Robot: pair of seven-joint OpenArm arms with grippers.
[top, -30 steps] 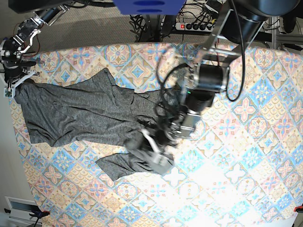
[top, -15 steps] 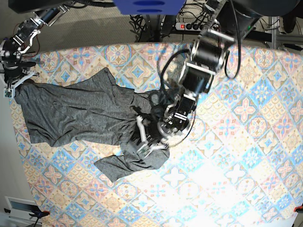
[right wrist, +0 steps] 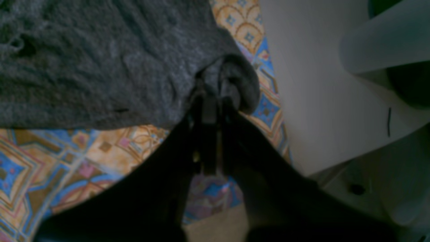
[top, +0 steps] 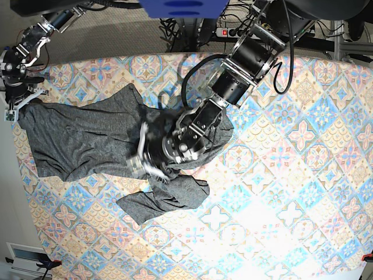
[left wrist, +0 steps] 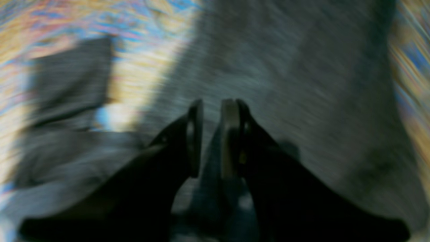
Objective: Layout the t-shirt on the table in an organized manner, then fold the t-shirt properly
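One t-shirt [top: 93, 137], two pincers. The dark heathered grey garment lies spread and rumpled over the table's [top: 303, 192] left half, reaching to the left edge, with a sleeve-like flap trailing toward the near edge. At the far-left corner the right pincer [right wrist: 213, 97] is clenched on a bunched fold of the cloth's hem. The left pincer [left wrist: 215, 134] hangs over the middle of the shirt; its fingers stand narrowly apart, with grey fabric seeming to run between them, but the wrist view is motion-blurred and I cannot tell whether it grips. In the overhead view that pincer is smeared too.
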